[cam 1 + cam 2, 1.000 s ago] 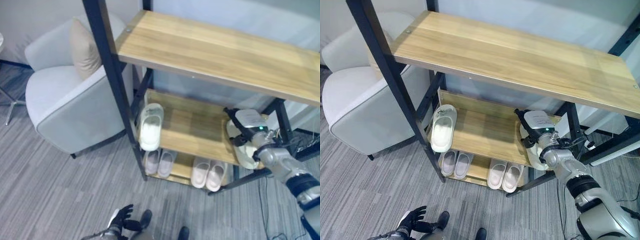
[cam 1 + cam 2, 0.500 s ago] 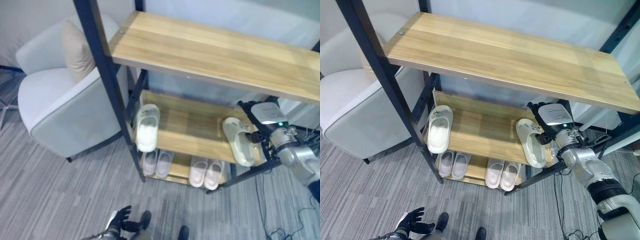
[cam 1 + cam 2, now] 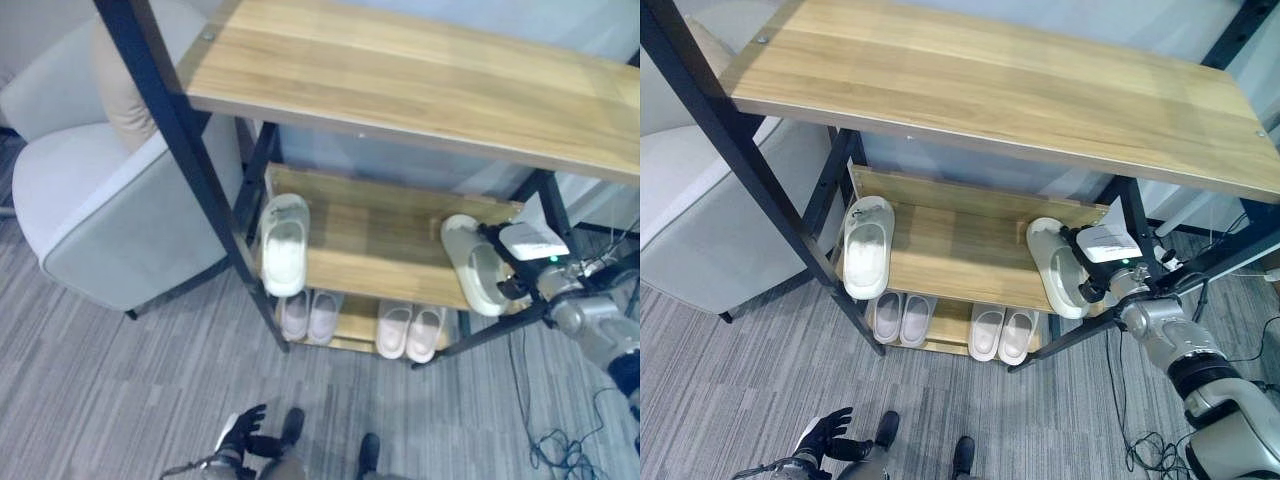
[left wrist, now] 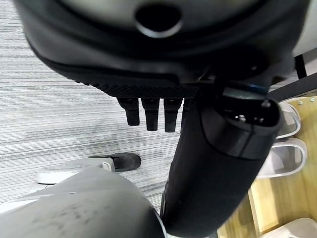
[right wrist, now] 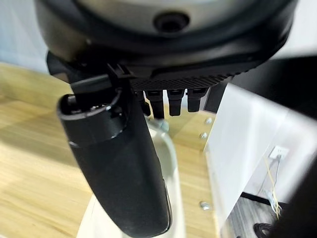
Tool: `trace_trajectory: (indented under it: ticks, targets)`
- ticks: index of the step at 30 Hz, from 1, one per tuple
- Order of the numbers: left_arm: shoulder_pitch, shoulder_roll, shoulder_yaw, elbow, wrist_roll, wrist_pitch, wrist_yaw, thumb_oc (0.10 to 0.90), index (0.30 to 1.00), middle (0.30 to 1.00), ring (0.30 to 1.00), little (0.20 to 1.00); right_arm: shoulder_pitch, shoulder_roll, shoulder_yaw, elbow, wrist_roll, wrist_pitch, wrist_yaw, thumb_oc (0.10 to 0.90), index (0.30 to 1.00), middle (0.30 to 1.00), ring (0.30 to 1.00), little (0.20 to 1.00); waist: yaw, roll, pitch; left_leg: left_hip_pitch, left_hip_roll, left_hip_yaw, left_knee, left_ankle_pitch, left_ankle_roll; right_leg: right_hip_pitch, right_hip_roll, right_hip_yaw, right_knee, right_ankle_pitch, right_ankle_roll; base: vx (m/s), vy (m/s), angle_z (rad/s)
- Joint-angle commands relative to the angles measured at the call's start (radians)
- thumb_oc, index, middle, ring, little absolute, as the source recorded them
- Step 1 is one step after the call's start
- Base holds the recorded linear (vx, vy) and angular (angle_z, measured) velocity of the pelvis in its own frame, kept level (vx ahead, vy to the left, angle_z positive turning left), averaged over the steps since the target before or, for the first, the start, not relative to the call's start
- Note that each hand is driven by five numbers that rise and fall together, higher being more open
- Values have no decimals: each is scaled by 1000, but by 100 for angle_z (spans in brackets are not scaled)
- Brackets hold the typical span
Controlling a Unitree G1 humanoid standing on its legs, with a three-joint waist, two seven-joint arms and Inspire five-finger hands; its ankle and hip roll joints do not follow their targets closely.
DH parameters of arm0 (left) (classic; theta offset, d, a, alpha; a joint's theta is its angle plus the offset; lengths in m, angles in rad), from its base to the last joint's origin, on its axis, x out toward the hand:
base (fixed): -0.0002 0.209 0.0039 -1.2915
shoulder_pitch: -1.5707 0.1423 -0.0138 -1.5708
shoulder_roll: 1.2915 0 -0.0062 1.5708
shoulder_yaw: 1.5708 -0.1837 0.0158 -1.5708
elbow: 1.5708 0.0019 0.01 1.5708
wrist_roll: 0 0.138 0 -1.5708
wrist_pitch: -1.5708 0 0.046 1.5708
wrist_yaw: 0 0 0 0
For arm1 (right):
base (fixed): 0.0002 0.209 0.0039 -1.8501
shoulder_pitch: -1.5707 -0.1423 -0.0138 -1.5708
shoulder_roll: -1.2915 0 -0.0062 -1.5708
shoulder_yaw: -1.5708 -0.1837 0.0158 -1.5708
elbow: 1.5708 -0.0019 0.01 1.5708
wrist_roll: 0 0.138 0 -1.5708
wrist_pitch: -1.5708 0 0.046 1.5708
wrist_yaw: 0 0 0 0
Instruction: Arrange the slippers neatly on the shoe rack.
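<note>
Right hand: the dark right hand (image 3: 1102, 285) reaches in from the right side to the middle shelf's right end, beside the pale grey-green slipper (image 3: 1052, 266); its thumb lies across the slipper's edge in the right wrist view, but whether it pinches it I cannot tell
Left hand: the dark left hand (image 3: 826, 431) hangs low over the grey striped floor (image 3: 730, 380); fingers relaxed and spread, holding nothing
Slippers: a white slipper (image 3: 867, 246) lies at the left end of the middle shelf; two pale pairs sit on the bottom shelf
Rack: wooden shelves on a black metal shoe rack (image 3: 985, 85); a light grey armchair (image 3: 110, 210) stands to its left
</note>
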Motion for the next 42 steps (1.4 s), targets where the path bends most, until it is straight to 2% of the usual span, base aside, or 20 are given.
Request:
trace_trajectory:
  ticks: [1, 5, 6, 7, 14, 21, 25, 29, 30, 33, 39, 42]
  targets:
    - [-13, -10, -94, 37, -16, -25, 20, 800, 900, 900, 900, 900, -182, 14, 4, 92, 70, 34, -79, 800, 900, 900, 900, 900, 46, -22, -30, 19, -6, 80, -8, -102, 5, -24, -41, 17, 0, -51, 58, 0, 0, 0]
    - [-18, -5, -103, 43, -24, -26, 28, 800, 900, 900, 900, 900, -240, 62, 42, 194, 85, 47, -85, 800, 900, 900, 900, 900, 59, -24, -25, 9, -8, 78, -8, -98, 6, -32, -44, 15, 0, -47, 59, 18, 3, 0]
    - [-19, -4, -103, 40, -27, -26, 30, 800, 900, 900, 900, 900, -251, 76, 48, 219, 92, 47, -86, 576, 564, 564, 564, 564, 62, -23, -23, 7, -9, 78, -8, -98, 6, -32, -45, 14, 0, -48, 59, 0, 0, 0]
    - [-18, -3, -105, 39, -28, -27, 31, 800, 900, 900, 900, 900, -261, 83, 51, 234, 100, 48, -85, 400, 300, 300, 300, 300, 64, -22, -22, 5, -10, 77, -8, -97, 6, -33, -46, 13, 0, -48, 59, 28, 7, 3]
    - [-20, -5, -107, 41, -33, -25, 42, 800, 900, 900, 900, 900, -275, 101, 47, 212, 131, 45, -92, 400, 300, 300, 300, 300, 67, -12, -19, 8, -12, 72, -8, -98, 5, -30, -47, 12, 0, -50, 56, 0, 0, 0]
    - [-18, -17, -92, 49, -21, -15, 43, 800, 900, 900, 900, 900, -261, 100, 9, -16, 125, 30, -91, 400, 300, 300, 300, 300, 52, 9, -19, 25, -5, 88, -8, -104, 3, -27, -45, 24, 0, -52, 52, 16, -39, 0]
    - [-15, -24, -93, 45, -7, -10, 39, 800, 900, 900, 900, 900, -245, 117, -16, -142, 112, 18, -78, 400, 300, 300, 300, 300, 39, 31, -19, 34, 1, 102, -8, -108, 2, -25, -45, 35, 0, -55, 49, 0, -48, -2]
    - [-13, -35, -103, 37, -4, -6, 32, 800, 900, 900, 900, 900, -237, 161, -44, -228, 111, 15, -70, 400, 300, 300, 300, 300, 26, 62, -18, 40, 3, 116, -8, -107, 2, -28, -44, 48, 0, -57, 47, -5, -36, -8]
    - [-12, -35, -103, 37, -4, -6, 32, 800, 900, 900, 900, 900, -236, 161, -45, -230, 111, 16, -69, 400, 300, 300, 300, 300, 27, 62, -18, 40, 3, 116, -8, -107, 2, -28, -44, 49, 0, -57, 46, -35, -25, -15]
    - [-12, -47, -123, 18, -7, -6, 29, 800, 900, 900, 900, 900, -242, 220, -65, -279, 107, 19, -71, 400, 300, 300, 300, 300, 15, 101, -15, 36, 1, 126, -8, -103, 0, -34, -45, 60, 0, -58, 41, -41, -28, -9]
    - [-12, -69, -157, -5, -33, -8, 30, 800, 900, 900, 900, 900, -304, 342, -41, -234, 110, 29, -76, 400, 300, 300, 300, 300, 11, 170, -13, 30, -5, 137, -8, -97, 2, -48, -45, 78, 0, -58, 38, -21, 18, -11]
    - [-16, -74, -170, -9, -53, -10, 33, 800, 900, 900, 900, 900, -335, 394, -21, -175, 126, 33, -80, 400, 300, 300, 300, 300, 17, 181, -19, 35, -4, 140, -8, -97, 4, -44, -43, 81, 0, -61, 37, 31, 11, -7]
